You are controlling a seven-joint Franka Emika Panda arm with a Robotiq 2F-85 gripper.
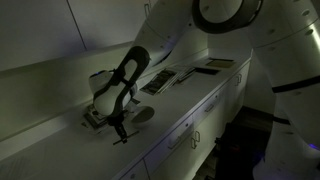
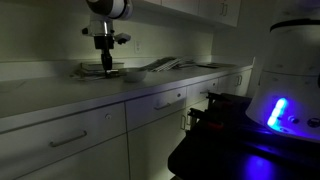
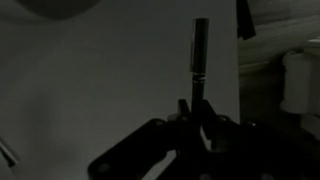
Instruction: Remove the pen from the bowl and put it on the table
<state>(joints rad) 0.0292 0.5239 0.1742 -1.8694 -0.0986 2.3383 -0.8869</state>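
Wrist view: thin dark straight pen (image 3: 199,55) sticks out from between the fingertips of the black robot gripper (image 3: 197,108), whose jaws are around its middle
Pen position: out of the bowl, over the bare white countertop table (image 3: 100,90); whether its tip touches cannot be told
Bowl: small round greyish bowl (image 1: 142,113) just beside the gripper in an exterior view (dim light blurs its rim)
Edge: the counter's front lip runs close beside the pen
Open room: bare surface on the pen's other side; flat dark rectangular books (image 1: 161,82) lie farther along
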